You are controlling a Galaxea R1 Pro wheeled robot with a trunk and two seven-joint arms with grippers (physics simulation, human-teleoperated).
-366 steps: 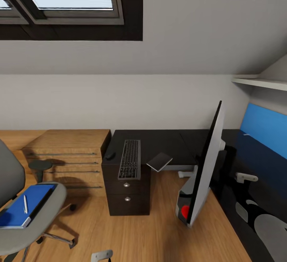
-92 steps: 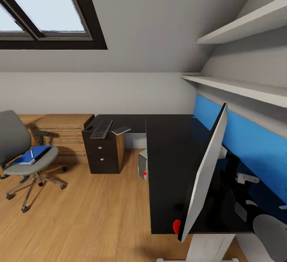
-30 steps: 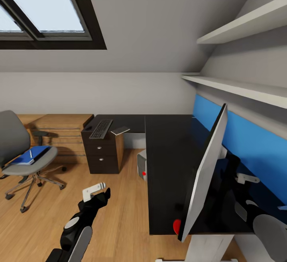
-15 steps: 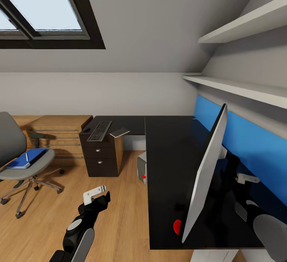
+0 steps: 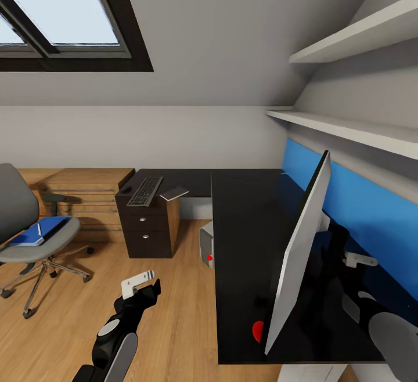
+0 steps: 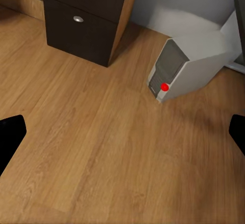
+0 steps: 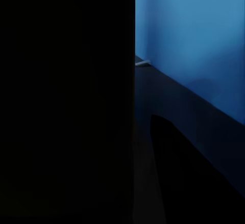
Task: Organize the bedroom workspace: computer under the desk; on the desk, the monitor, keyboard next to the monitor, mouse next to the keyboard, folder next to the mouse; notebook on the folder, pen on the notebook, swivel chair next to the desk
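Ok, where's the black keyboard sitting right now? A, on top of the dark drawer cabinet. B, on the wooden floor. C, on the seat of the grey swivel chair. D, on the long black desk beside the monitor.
A: in the head view the black keyboard lies on top of the dark drawer cabinet, away from the flat white-backed monitor on the long black desk.

You have even daylight in the head view, coming from the skylight, which is bright and almost white. Soft shadows lie under the chair and beside the drawers. The desk is very dark (few details). The right wrist view is nearly black, except the blue panel. Everything is sharp.
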